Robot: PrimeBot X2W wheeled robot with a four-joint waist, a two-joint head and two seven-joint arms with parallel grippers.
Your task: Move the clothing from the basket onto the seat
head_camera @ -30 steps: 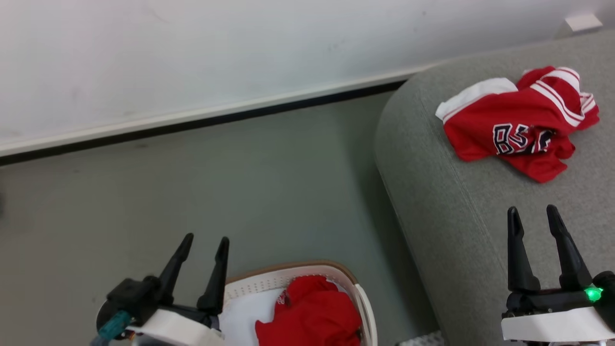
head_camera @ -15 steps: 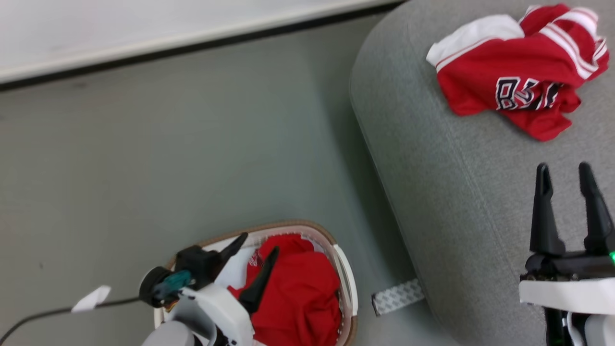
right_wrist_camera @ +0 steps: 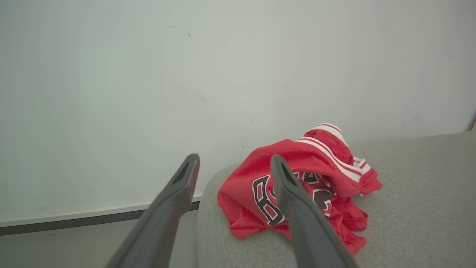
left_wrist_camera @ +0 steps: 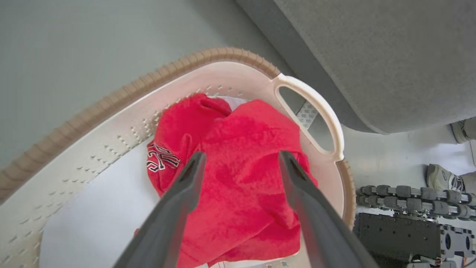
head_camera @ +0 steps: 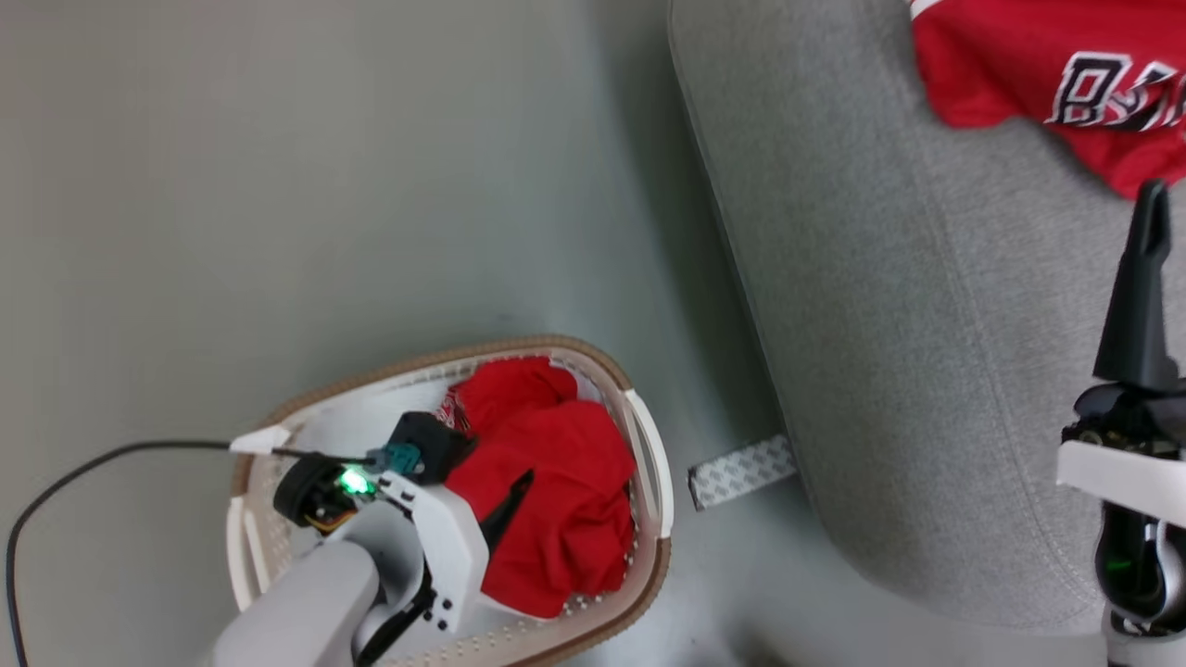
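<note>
While one red heap of clothing waits in the basket, the left gripper hangs over it, left wrist view. Its fingers are spread wide, one each side of the heap's crown, w/ nothing pinched yet; whether the tips touch cloth can't be told. The heap sits on the white liner, bunched toward the basket side w/ the white handle, the side nearest the seat. The basket stands on the floor, close beside the seat's edge but apart from it.

Right wrist view: the right gripper hovers over the seat, fingers apart & empty. Beyond them a crumpled jersey, w/ white striped trim & block letters, lies near the seat's rounded corner by the wall.

Head view: the basket is on the floor off the seat's long edge, w/ the left arm reaching down into it. One right finger shows above the seat, and the jersey lies toward the seat's far edge. A grey patterned strip lies on the floor btwn basket & seat, and a black cable trails off.

Tally: 1 basket, 1 seat, 2 grippers, 1 jersey on the seat, 1 heap in the basket (one garment or more, can't tell). Judged progress: approx. half done. The pick is not yet made; after it come the lift, carry & drop on the seat.
</note>
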